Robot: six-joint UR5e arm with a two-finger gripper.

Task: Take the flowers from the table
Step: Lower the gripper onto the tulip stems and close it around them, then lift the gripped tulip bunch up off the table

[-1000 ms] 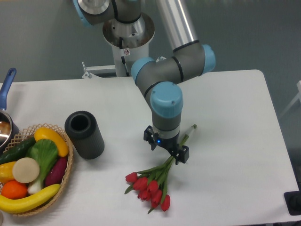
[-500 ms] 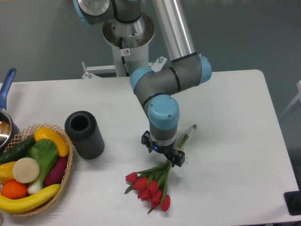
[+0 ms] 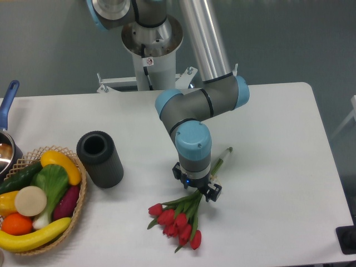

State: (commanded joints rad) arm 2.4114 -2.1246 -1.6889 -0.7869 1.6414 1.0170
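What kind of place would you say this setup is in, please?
Probably a robotics lab: the arm's pedestal stands behind a white table holding props, namely red tulips, a basket of fake produce and a black cylinder.

Black cylinder (image 3: 100, 158) stands beside produce basket (image 3: 79, 206).

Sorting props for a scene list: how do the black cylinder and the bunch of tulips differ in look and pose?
The black cylinder is dark, ribbed and hollow; the flowers are red buds on green stems. The cylinder stands upright with its open end up, whereas the flowers lie flat. The cylinder stands apart from the arm, while the flowers have the gripper right over their stems. Both rest on the white table.
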